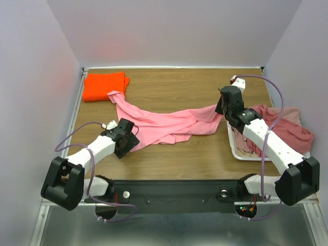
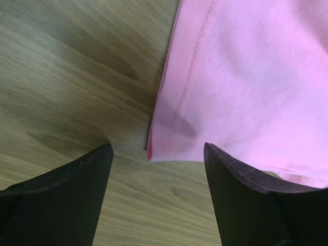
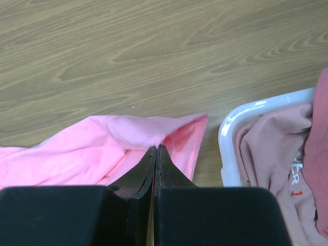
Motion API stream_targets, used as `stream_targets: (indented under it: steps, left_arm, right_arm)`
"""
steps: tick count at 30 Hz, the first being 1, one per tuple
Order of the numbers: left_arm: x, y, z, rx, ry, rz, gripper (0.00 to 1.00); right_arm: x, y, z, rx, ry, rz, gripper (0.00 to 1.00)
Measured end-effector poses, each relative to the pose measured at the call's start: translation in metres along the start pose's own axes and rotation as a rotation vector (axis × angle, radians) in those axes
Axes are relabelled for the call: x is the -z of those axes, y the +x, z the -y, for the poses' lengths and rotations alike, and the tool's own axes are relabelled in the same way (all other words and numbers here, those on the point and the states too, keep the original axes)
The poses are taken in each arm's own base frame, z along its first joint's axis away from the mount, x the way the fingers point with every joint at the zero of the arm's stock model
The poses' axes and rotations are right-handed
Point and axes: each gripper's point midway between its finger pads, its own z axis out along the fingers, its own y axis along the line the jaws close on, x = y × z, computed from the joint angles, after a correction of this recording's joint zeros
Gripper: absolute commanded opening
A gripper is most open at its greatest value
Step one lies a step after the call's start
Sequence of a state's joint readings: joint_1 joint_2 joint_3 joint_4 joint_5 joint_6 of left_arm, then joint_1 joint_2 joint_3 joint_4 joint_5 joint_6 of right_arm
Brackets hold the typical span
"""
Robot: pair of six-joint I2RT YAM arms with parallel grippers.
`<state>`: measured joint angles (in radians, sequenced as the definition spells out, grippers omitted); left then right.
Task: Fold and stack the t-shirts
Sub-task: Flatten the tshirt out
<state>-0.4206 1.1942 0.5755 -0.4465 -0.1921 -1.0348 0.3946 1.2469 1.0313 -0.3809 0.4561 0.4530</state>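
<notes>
Wood-grain table (image 1: 179,82), pink t-shirt (image 1: 164,125) stretched and creased, right tool (image 3: 156,148) pinching it

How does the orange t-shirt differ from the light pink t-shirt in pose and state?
The orange t-shirt is folded into a compact block at the far left corner; the light pink t-shirt lies unfolded, stretched across the table's middle. The right tool pinches an edge of the light pink t-shirt; no tool touches the orange t-shirt. Both are cloth and rest on the wooden table.

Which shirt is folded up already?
The orange t-shirt, far left corner; the pink t-shirt lies stretched out, the other shirts heaped in the tray.
</notes>
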Motion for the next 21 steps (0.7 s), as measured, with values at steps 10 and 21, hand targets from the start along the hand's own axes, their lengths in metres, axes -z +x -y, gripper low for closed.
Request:
stream_targets:
  steps: [10, 21]
  left_arm:
    - [-0.01, -0.005, 0.01, -0.024, -0.05, 0.006, 0.52]
    - [-0.015, -0.006, 0.016, -0.05, -0.066, 0.017, 0.05]
  right_arm:
    - [0.001, 0.003, 0.004, 0.001, 0.011, 0.002, 0.0]
    - [0.0, 0.007, 0.009, 0.006, 0.027, 0.002, 0.0]
